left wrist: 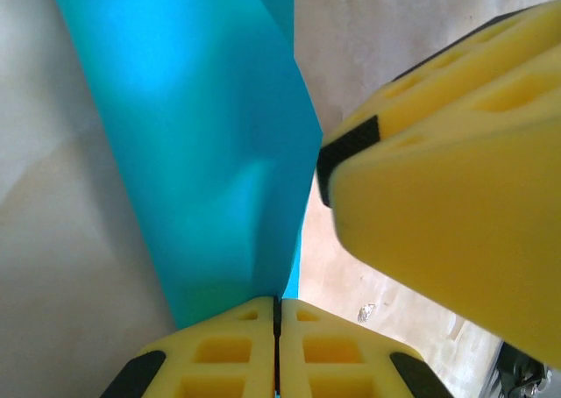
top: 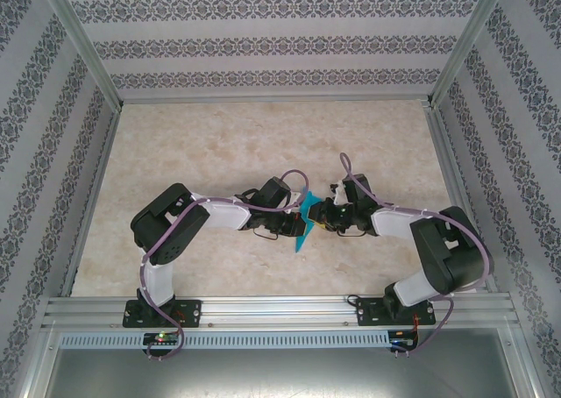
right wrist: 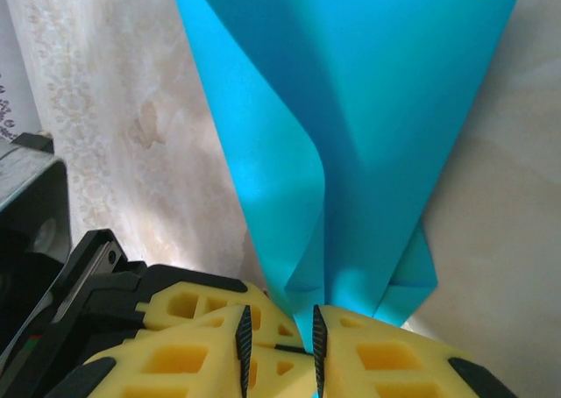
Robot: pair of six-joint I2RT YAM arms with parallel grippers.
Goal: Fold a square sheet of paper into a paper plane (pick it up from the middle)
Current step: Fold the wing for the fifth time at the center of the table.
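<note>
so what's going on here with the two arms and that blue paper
Both arms meet over the middle of the table, working on a partly folded teal paper between them. The left tool is shut on one end of the paper. The right tool sits at the paper too, its jaws slightly apart with the paper between them, so it isn't clamping. The fold isn't a finished plane yet.

Two black-and-white robot arms, bolted at the six o'clock edge, meet at the centre of a beige marbled tabletop (top: 263, 135). The left gripper (top: 294, 224) reaches in from nine o'clock and the right gripper (top: 319, 216) from three, with a slim teal-blue paper plane (top: 302, 233) between them, one tip toward seven o'clock.
</note>
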